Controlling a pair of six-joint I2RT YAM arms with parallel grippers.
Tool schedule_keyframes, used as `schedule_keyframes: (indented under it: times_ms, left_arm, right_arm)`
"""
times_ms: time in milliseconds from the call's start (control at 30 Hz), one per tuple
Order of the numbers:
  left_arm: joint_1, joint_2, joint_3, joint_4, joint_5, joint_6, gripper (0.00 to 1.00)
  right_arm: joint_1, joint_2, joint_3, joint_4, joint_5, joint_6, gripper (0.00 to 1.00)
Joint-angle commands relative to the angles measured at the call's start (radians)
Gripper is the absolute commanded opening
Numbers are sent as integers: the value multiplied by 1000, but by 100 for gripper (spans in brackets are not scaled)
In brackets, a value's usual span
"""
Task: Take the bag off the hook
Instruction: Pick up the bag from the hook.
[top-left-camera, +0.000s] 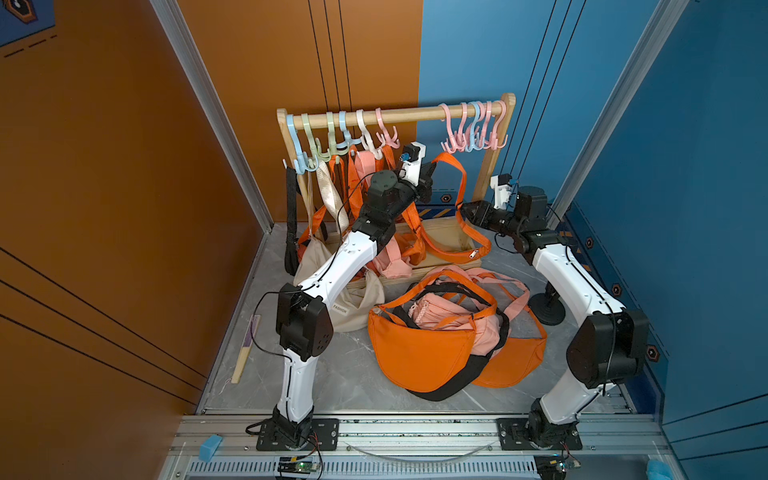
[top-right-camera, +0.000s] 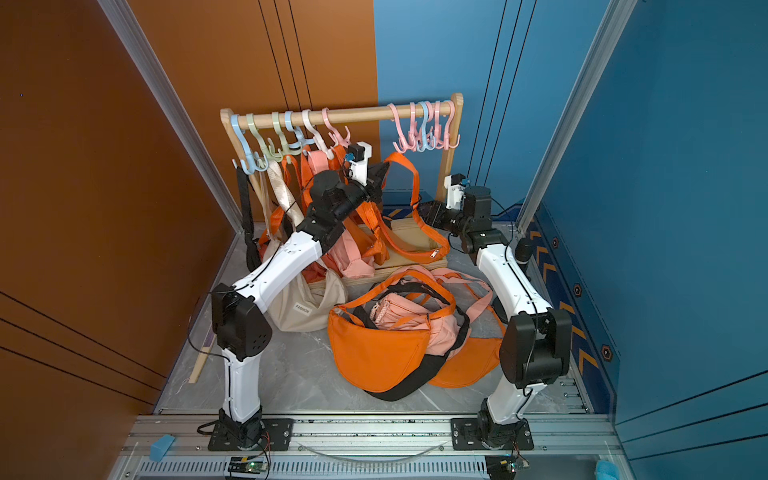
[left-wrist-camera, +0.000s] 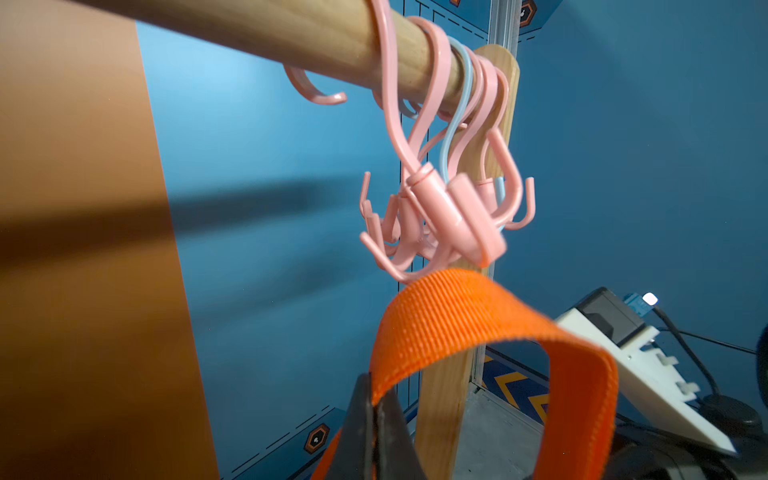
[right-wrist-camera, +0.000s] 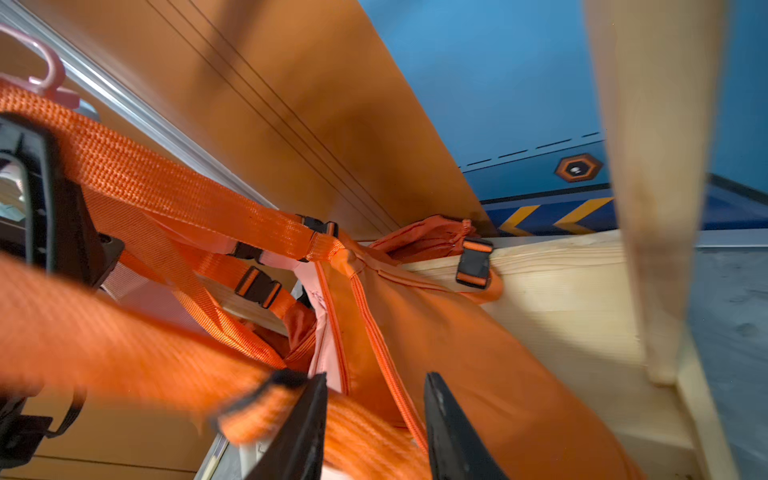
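Along the far edge of the surface (top-left-camera: 332, 374) stands the rack (top-left-camera: 395, 112), and the orange bag (right-wrist-camera: 457, 353) slumps on the right end of the rack's base, by its right post. The strap (left-wrist-camera: 457, 307) loops up to just under the pink hooks (left-wrist-camera: 436, 208) at the right end of the rack's rail; whether it touches them I cannot tell. The left tool (left-wrist-camera: 376, 432) is clamped tight on the strap near the top of that loop, while the right tool (right-wrist-camera: 374, 378) sits low beside the bag with its jaws apart, orange fabric showing between them.
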Motion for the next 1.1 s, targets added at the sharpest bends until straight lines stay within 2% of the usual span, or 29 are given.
schedule_keyframes:
  times_ms: [0,133,267,467,633,700,867,1067]
  left_arm:
    - [-5,-32,-32,21,17,2,0]
    - [-5,-38,-48,22,13,3,0]
    - [-3,-48,-59,21,13,5,0]
    - [-5,-74,-68,21,13,15,0]
    - [-19,-104,-66,-2,11,43,0]
    - [-35,-121,-68,-20,-4,82,0]
    - [-57,-163,-65,-84,-32,133,0]
    - [-79,-216,-116,-96,-41,153,0]
  right_arm:
    - [33,19,46,62,-33,8,42]
    - [56,29,48,71,-32,4,50]
    - [57,10,32,60,-14,-6,61]
    - [47,-66,-3,22,17,-34,68]
    - [76,-167,-82,14,58,-95,88]
    - [101,-180,-102,-2,89,-139,92]
    - [129,-171,-155,4,174,-176,94]
    - [127,-173,-174,59,246,-162,88]
